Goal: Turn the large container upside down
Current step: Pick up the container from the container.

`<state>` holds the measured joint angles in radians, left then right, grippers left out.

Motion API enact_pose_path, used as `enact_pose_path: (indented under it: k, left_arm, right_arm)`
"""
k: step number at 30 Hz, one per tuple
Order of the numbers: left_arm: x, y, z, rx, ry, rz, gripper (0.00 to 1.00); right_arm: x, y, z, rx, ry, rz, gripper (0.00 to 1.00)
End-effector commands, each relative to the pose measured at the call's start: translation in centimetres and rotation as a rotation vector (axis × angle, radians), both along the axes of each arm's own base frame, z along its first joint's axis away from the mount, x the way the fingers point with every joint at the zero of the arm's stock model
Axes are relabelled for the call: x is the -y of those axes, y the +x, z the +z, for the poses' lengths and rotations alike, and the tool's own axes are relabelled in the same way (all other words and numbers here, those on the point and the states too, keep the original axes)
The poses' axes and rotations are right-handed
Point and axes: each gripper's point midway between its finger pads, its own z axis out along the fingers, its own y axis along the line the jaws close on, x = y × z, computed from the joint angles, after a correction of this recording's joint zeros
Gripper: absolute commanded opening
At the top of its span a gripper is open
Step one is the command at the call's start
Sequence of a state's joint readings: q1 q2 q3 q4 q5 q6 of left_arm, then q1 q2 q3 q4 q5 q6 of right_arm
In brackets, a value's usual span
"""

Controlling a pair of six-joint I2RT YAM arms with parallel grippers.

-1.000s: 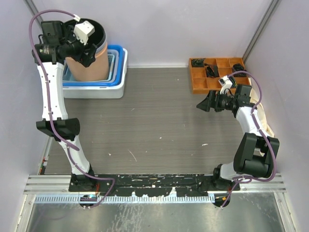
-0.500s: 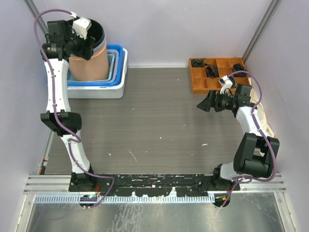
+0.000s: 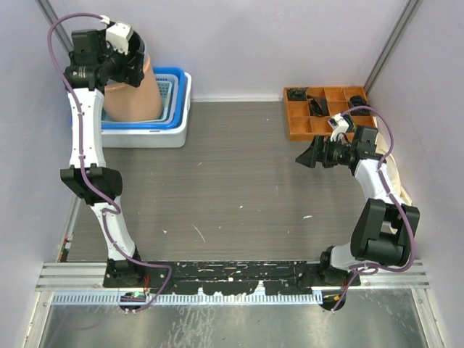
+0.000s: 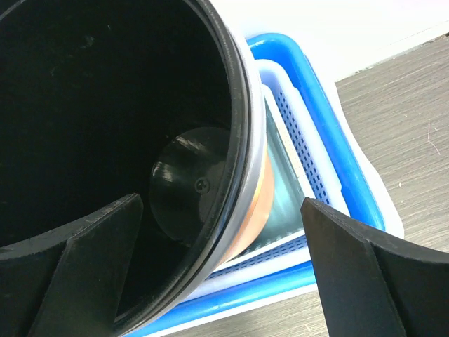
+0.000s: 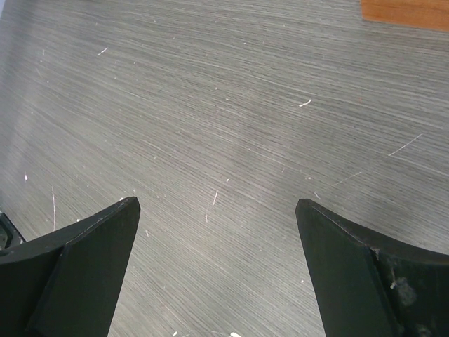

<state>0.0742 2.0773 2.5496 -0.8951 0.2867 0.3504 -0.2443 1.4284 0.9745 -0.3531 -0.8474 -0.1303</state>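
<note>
Rim of the large container (image 4: 242, 126) is sitting inside the gaping left claw (image 4: 221, 202). The right claw (image 5: 217, 203) is hovering open over the surface (image 5: 231, 105).

Top view: left gripper (image 3: 133, 67) covers mouth of large container (image 3: 138, 93); container base hidden in blue tub (image 3: 145, 125). Left wrist cam: container cut off top & left. Orange organizer (image 3: 304, 132), well right of container: contents too small to ID.

No writing, label, brand mark or number can be read in any view: none on the large container (image 3: 135, 98), the blue tub (image 3: 183, 93), the orange compartment tray (image 3: 299, 125) or the grey table (image 3: 239, 181)
</note>
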Motion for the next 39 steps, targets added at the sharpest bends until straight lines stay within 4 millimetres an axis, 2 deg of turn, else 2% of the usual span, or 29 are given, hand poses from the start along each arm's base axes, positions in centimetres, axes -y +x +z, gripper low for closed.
enact_pose_path:
  k: [1, 4, 9, 11, 13, 17, 21, 24, 33, 38, 39]
  left_arm:
    - [-0.2, -0.5, 4.2, 0.117, -0.009, 0.008, 0.99]
    - [-0.1, -0.3, 4.0, 0.112, -0.017, 0.005, 0.97]
    - [0.2, -0.5, 4.7, 0.12, -0.071, 0.021, 0.85]
    - [0.3, -0.3, 5.8, 0.154, -0.104, 0.033, 0.86]
    - [0.2, -0.4, 6.4, 0.166, -0.134, 0.054, 0.92]
    - [-0.6, -0.3, 7.4, 0.191, -0.203, 0.146, 0.92]
    - [-0.7, -0.2, 7.1, 0.186, -0.258, 0.191, 0.89]
    - [-1.5, 0.3, 6.5, 0.183, -0.242, 0.24, 0.85]
    - [-2.5, 1.2, 4.7, 0.165, -0.184, 0.272, 0.81]
    - [-2.4, 1.7, 3.9, 0.147, -0.18, 0.266, 0.68]
    - [-2.2, 1.7, 3.9, 0.147, -0.184, 0.257, 0.6]
  right_arm:
    - [0.1, 1.0, 1.6, 0.057, -0.015, 0.019, 1.0]
    - [0.1, 1.0, 1.7, 0.058, -0.017, 0.02, 1.0]
    - [0.1, 0.9, 1.7, 0.058, -0.016, 0.023, 1.0]
    - [0.1, 0.9, 1.7, 0.056, -0.016, 0.023, 1.0]
    - [0.1, 0.9, 1.6, 0.054, -0.015, 0.025, 1.0]
    - [0.1, 0.9, 1.5, 0.049, -0.014, 0.027, 1.0]
    - [0.1, 1.0, 1.4, 0.047, -0.016, 0.027, 1.0]
    - [0.1, 1.0, 1.4, 0.047, -0.018, 0.026, 1.0]
    - [0.2, 1.0, 1.2, 0.04, -0.02, 0.025, 1.0]
    - [0.2, 1.0, 1.2, 0.04, -0.023, 0.024, 1.0]
    - [0.3, 1.0, 1.2, 0.041, -0.024, 0.023, 1.0]
